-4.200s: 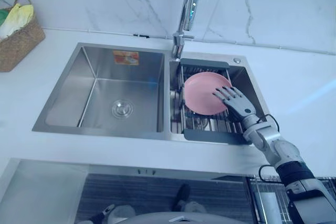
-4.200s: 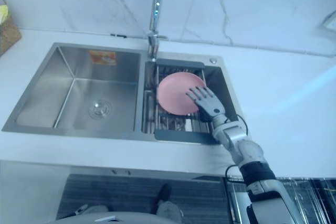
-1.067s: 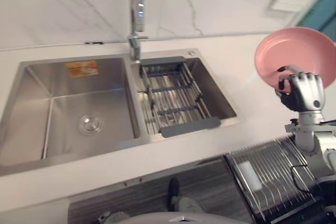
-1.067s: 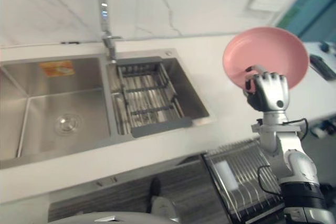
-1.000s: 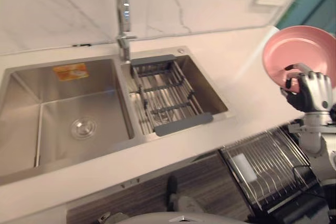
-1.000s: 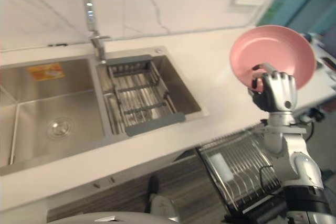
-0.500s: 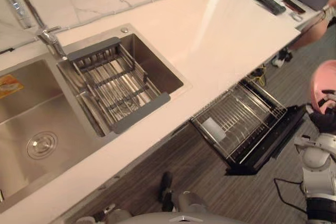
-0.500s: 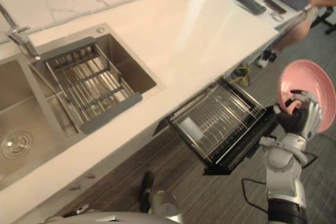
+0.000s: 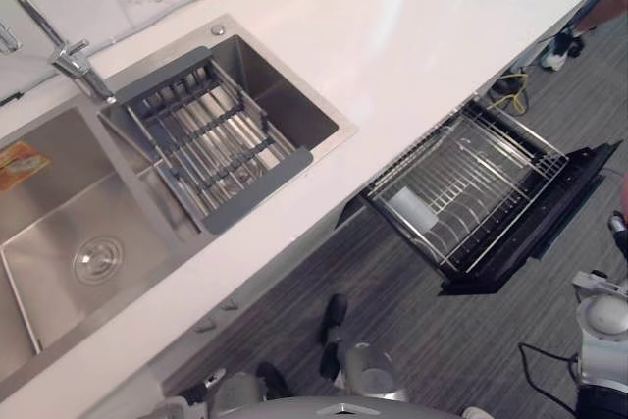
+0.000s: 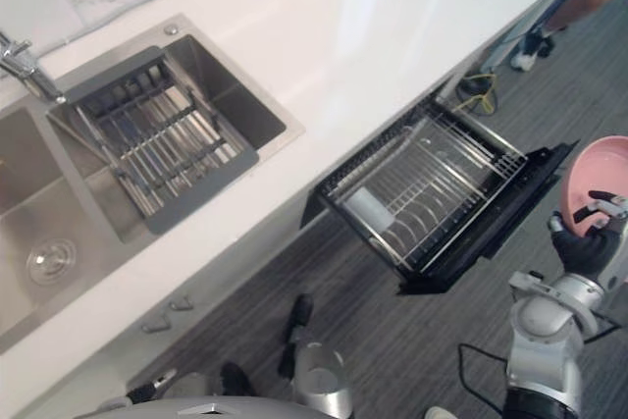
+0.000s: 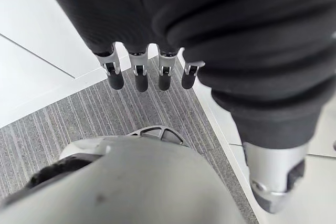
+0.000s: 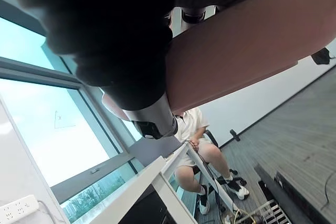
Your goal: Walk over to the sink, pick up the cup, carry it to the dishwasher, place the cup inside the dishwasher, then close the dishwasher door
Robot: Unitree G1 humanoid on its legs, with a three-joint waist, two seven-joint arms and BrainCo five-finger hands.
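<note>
A pink plate [image 10: 599, 182] is the dish I carry; no cup is in sight. My right hand [image 10: 586, 242] is shut on its lower rim and holds it upright at the far right of the right eye view, above the grey floor. It is just past the outer edge of the dishwasher's lowered black door [image 10: 496, 228]. In the right wrist view the plate [image 12: 252, 45] runs across beside my thumb [image 12: 149, 116]. The dishwasher's wire rack [image 10: 422, 188] is pulled out under the counter. My left hand [image 11: 137, 77] hangs with straight fingers over the floor.
A double steel sink [image 9: 88, 233] with a grey drain rack [image 9: 211, 139] and a tap [image 9: 69, 56] is set in the white counter [image 9: 392, 36]. A yellow cable [image 9: 505, 95] lies on the floor near the dishwasher. A person sits at a desk [image 12: 202, 145].
The camera has swung from the sink to the open dishwasher. My right hand has closed on the pink plate and now sits lower, beside the door's outer edge.
</note>
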